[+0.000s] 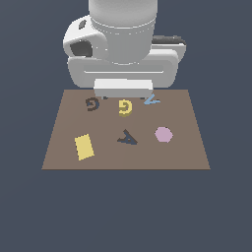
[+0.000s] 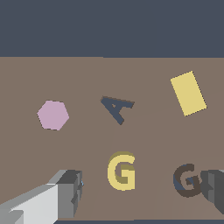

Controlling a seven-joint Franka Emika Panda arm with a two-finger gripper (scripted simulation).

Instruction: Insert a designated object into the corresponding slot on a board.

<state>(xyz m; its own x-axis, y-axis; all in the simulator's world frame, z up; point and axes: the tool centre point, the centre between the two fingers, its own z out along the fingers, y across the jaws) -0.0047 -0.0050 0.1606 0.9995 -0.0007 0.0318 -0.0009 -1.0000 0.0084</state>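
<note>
Hovering over the yellow G (image 2: pixel 121 171), gripper (image 2: pixel 142 190) wide open, holding nothing.
The G-shaped slot (image 2: pixel 187 180) sits empty beside it; grabbing and placing are not done yet.

The white arm hangs straight down, its gripper (image 2: pixel 142 190) spread wide with the two fingers (image 2: pixel 70 192) well apart and nothing held between them.

1. The gripper (image 2: pixel 142 192) straddles the yellow G (image 2: pixel 121 171), with bare board (image 1: pixel 187 152) on both sides of the letter in the wrist view.
2. One finger (image 2: pixel 214 192) sits right against the dark G-shaped slot (image 2: pixel 188 180), partly covering it.
3. The dark A (image 2: pixel 117 108), pink hexagon (image 2: pixel 53 115) and yellow rectangle (image 2: pixel 188 93) all lie flat, well apart from the G.
</note>
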